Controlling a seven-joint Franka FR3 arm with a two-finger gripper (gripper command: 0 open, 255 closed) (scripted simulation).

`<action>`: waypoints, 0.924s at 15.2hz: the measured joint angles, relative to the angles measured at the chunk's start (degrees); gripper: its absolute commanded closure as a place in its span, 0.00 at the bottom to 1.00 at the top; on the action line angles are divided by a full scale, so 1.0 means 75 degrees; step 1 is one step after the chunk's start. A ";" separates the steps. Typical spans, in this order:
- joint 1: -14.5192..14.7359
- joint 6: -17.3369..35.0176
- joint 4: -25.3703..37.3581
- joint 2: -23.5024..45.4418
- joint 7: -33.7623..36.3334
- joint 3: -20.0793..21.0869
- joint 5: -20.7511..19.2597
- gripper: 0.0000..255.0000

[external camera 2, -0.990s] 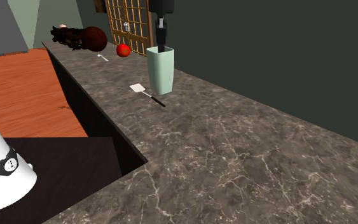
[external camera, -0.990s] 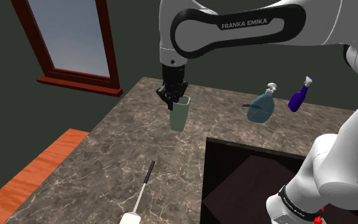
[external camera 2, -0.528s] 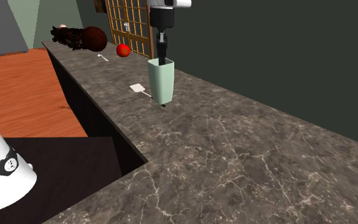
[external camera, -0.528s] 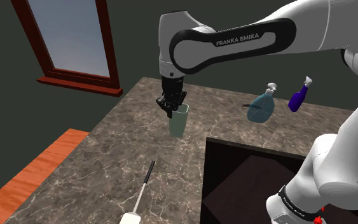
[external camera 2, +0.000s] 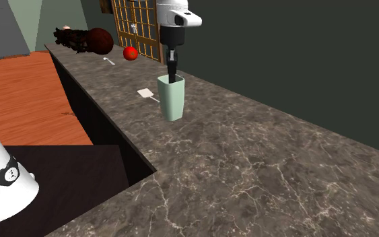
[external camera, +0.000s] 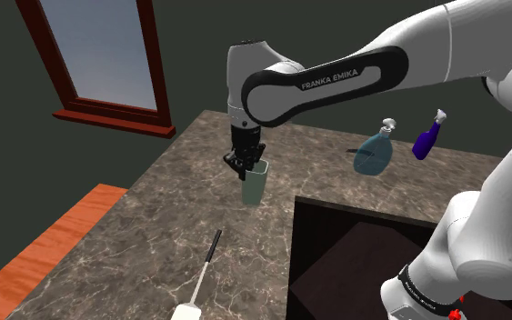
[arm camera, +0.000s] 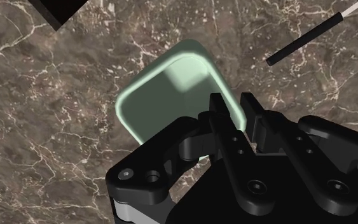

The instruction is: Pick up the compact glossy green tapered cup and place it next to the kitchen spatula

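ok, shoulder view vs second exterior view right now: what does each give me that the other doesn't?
Shoulder view adds: a red-framed window, a teal spray bottle and a purple spray bottle, plus the spatula's dark handle. Second exterior view adds: a red round object, a dark brown round object and a lattice door beyond the cup. Both: the pale green cup with the jaws shut on its rim, part of the spatula, and the marble counter.

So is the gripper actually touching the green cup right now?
Touching. In the wrist view the gripper clasps the pale green cup by its rim, one finger inside, one outside.
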 measured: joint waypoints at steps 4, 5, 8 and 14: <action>-0.0003 0.0365 -0.0270 0.0097 -0.0004 -0.0004 -0.0016 1.00; -0.0004 0.0476 -0.0344 0.0135 -0.0005 -0.0006 -0.0022 1.00; 0.0009 0.0766 -0.0509 0.0264 0.0025 0.0003 -0.0045 1.00; 0.0005 0.0853 -0.0553 0.0302 0.0019 -0.0002 -0.0052 1.00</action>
